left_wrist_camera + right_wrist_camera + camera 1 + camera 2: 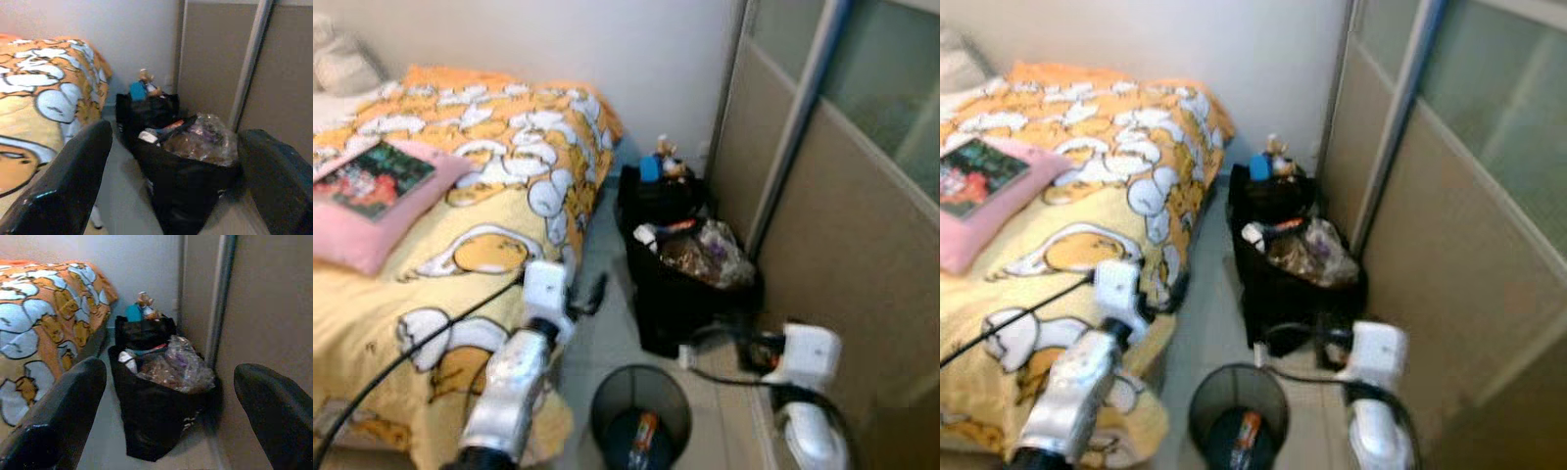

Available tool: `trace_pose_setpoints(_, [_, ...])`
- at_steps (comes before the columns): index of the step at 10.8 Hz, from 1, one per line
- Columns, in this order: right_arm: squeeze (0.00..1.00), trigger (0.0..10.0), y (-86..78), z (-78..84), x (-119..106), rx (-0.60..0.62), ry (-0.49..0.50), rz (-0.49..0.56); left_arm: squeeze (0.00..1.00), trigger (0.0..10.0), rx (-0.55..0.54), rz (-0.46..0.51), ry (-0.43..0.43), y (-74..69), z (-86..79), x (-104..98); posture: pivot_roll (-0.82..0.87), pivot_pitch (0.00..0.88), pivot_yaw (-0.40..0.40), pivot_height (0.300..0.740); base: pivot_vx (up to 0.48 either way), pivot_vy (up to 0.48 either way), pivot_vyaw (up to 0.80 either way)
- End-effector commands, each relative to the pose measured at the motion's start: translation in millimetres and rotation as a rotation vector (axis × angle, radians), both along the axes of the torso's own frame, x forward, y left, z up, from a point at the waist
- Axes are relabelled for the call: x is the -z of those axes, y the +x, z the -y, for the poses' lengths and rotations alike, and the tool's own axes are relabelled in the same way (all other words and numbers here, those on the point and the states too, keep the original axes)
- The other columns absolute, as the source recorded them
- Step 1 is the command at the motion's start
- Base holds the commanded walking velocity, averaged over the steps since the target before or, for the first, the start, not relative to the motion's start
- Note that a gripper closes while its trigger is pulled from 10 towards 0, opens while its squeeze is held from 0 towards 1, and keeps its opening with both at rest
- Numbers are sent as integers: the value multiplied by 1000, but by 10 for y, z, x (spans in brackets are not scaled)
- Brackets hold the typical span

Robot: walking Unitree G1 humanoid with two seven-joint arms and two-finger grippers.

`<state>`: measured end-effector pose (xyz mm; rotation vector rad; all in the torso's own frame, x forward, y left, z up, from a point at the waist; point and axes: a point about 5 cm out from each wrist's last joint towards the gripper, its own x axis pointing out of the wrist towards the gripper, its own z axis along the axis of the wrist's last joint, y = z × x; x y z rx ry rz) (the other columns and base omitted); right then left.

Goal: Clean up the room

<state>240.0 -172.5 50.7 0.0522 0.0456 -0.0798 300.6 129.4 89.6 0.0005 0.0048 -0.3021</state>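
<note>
We stand in a bedroom corner, our view taking in a bed (431, 245) under a yellow and orange cartoon-print blanket (509, 147), which fills the left side, with a sliding door (842, 196) along the right. On the blanket lies a pink pillow (372, 230) with a book (374, 176) resting on top of it. In the narrow strip of floor (607, 323) between bed and door sits a black bag (690, 284), stuffed with clear plastic wrapping and other clutter, and just behind it, against the wall, a second black bag (656, 196) topped with a small figure and something blue. Nearer to us, a black mesh bin (640, 416) stands on the floor with an orange item inside. Our left gripper (171, 196) hangs beside the bed's edge, its two black fingers (63, 186) spread wide apart on nothing, pointing toward the stuffed bag. Our right gripper (171, 421) is raised near the door, its fingers (58, 421) likewise held well apart and empty, facing that same bag
</note>
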Motion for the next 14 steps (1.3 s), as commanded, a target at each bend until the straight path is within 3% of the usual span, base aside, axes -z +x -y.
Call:
trace_pose_setpoints(1, [0,10000,-21,71,47,8,-14,-16,0,10000,0,-13,0,25,26,8,-70,0,33,740,0,428,0])
trace_pose_setpoints(4, [0,10000,9,48,73,-17,-16,-22,0,10000,-9,-35,-20,-4,37,40,-62,0,24,740,0,429,0])
trace_pose_setpoints(9, [0,10000,84,15,39,-34,-6,3,0,10000,-81,-60,6,136,-69,76,-58,0,4,740,0,468,0])
trace_pose_setpoints(11, [0,10000,162,36,-195,3,8,110,0,10000,-54,28,-9,189,-23,-85,-57,0,-3,740,0,474,0])
trace_pose_setpoints(14, [0,10000,199,-26,-141,-28,8,81,0,10000,-69,26,9,229,-23,-85,-49,0,-6,740,0,477,0])
